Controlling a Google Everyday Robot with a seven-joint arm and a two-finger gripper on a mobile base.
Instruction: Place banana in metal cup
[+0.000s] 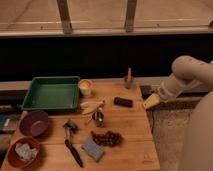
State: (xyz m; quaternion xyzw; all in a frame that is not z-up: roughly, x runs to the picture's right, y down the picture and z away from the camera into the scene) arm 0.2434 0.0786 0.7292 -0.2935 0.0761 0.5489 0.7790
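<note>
A green tray [50, 94] sat at the back left of a wooden counter [135, 135], with a cream-yellow cup [85, 87] just beside its right edge. A black block [123, 102] lay toward the right, and a small red-topped object [128, 78] stood behind it near the back edge. On the left, a purple bowl [34, 123] stood in front of the tray. A reddish bowl [31, 142] holding crumpled white material [21, 150] sat at the near corner. Toward the front lay a dark cluster of grapes [106, 138], a blue sponge [93, 149] just beside it, and a black-handled utensil [74, 152] at a slant.
</note>
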